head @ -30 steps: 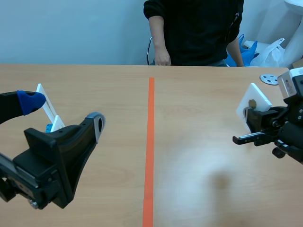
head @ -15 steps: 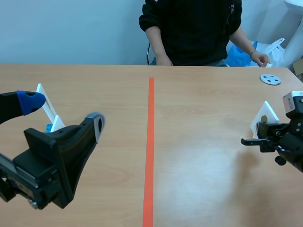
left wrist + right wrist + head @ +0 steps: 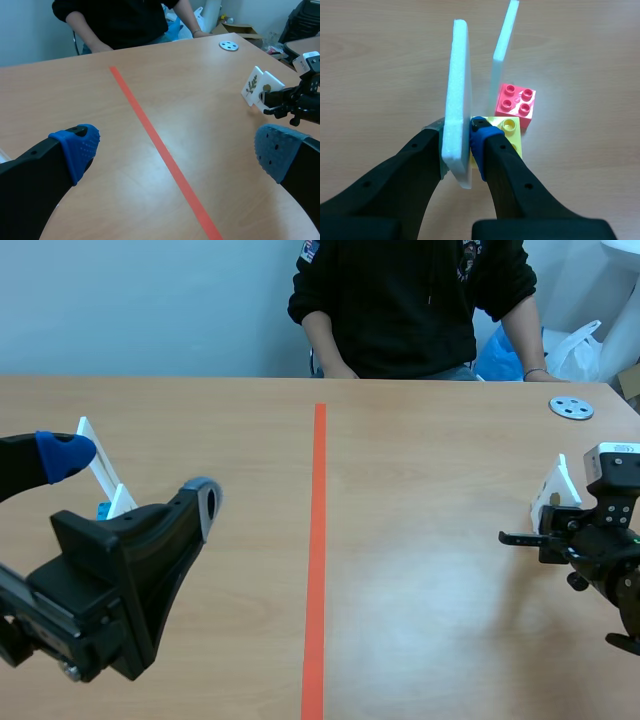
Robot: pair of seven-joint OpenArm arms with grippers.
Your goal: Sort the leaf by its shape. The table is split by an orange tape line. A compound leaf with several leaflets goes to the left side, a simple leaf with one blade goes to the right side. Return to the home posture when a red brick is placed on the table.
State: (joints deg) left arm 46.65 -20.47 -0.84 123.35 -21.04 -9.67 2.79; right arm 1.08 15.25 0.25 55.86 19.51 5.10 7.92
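The right gripper [image 3: 458, 145] is clamped on a white foam leaf card [image 3: 457, 90]. The card is edge-on, so its leaf shape cannot be read. It sits low over the surface [image 3: 420, 570], on the right of the orange tape line [image 3: 317, 540]. Placement looks nearly done, with only letting go left. Just ahead of the gripper, a second card [image 3: 502, 50], a pink brick [image 3: 516, 102] and a yellow brick [image 3: 507, 132] crowd the spot. The left gripper [image 3: 175, 147] hangs spread wide, holding nothing.
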